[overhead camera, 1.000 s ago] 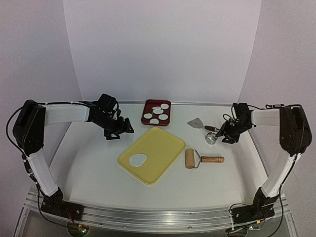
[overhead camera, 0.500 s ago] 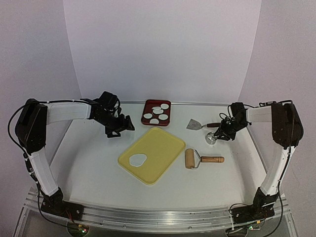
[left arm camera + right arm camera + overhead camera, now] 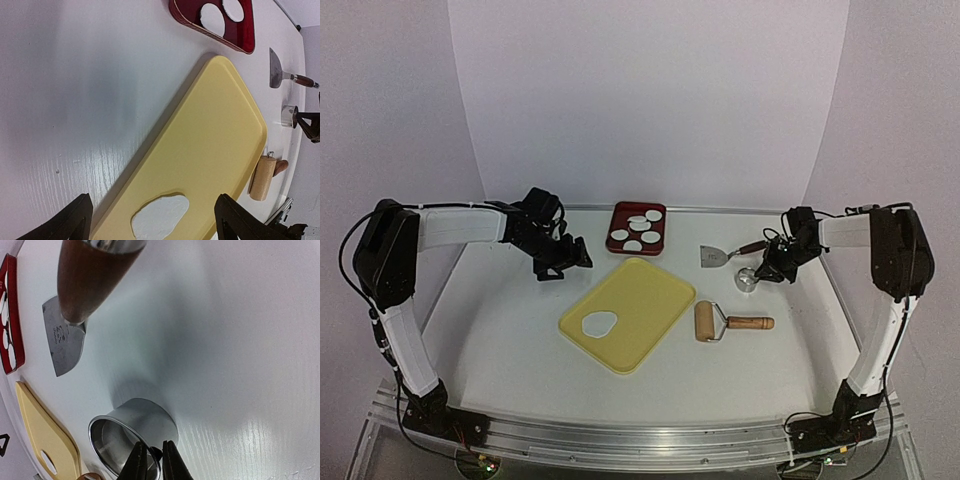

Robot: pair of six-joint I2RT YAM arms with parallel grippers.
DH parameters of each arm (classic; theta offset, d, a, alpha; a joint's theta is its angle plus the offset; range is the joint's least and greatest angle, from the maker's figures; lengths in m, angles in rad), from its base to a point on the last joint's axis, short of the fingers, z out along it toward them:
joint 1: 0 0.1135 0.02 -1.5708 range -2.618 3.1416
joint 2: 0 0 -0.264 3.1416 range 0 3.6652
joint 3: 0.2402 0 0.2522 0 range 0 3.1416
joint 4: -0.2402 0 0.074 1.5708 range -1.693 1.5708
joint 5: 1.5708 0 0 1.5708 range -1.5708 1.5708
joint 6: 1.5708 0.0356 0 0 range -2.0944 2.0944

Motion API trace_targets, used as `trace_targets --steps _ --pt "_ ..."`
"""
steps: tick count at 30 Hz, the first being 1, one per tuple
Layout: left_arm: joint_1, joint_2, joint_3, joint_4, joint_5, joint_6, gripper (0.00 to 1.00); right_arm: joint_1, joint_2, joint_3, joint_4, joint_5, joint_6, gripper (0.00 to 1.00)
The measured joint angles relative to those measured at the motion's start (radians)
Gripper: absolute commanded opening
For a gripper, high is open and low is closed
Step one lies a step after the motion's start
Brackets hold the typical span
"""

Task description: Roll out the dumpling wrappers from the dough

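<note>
The white table fills the lower half of the top view. An arm reaches in from each side edge of the frame.

The left claw hangs left of centre, above bare table. Its fingers are spread wide with nothing between them. In its own camera they sit in the two bottom corners, with the board's near end between them in the frame.

The right claw is at the right of the frame, low over the table. Its fingers are nearly together and pinch the near rim of the cutter (one tip looks to be inside the ring and one outside).

The yellow board lies tilted at the centre of the frame. The red tray sits just above it, close to the back wall.

The wooden pin lies just right of the board, handle pointing right. The scraper is up and right of the board, its brown handle running toward the right claw. The metal cutter stands on the table just below that handle, open end up.

The dough is a flat white patch on the board's lower left end. Six round wrappers lie in the tray.
</note>
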Motion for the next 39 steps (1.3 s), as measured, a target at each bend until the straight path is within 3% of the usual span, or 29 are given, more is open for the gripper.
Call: trace_targets --steps 13,19,26,33,39 --pt "0.000 0.000 0.000 -0.019 0.000 0.059 0.86 0.017 0.004 0.000 -0.014 -0.020 -0.082 0.10" --pt "0.000 0.000 0.000 -0.039 0.000 0.098 0.86 0.071 0.004 0.006 -0.049 0.033 -0.101 0.01" --pt "0.001 -0.002 0.000 -0.054 0.000 0.135 0.85 0.140 -0.007 0.028 -0.094 0.140 -0.084 0.00" --pt "0.001 -0.050 -0.004 -0.060 0.008 0.179 0.77 0.284 -0.105 0.069 -0.257 0.283 -0.026 0.00" --pt "0.010 -0.125 -0.043 -0.057 0.057 0.207 0.71 0.489 -0.146 0.161 -0.340 0.348 0.085 0.00"
